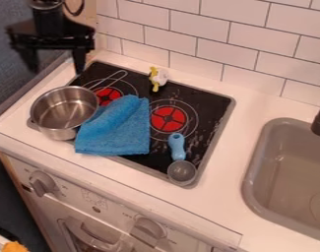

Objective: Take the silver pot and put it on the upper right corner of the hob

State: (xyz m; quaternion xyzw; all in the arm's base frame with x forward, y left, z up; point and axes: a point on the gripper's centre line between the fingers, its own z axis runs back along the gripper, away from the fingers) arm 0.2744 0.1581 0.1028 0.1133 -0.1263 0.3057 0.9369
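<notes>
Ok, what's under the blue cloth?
The black hob runs beneath the blue cloth, coming out above it and to its right, near the left red burner. The patch directly underneath is covered, so I can't tell whether anything else lies there.

Black claw (55,71) hangs upper left, pointing down, fingers spread apart
</notes>
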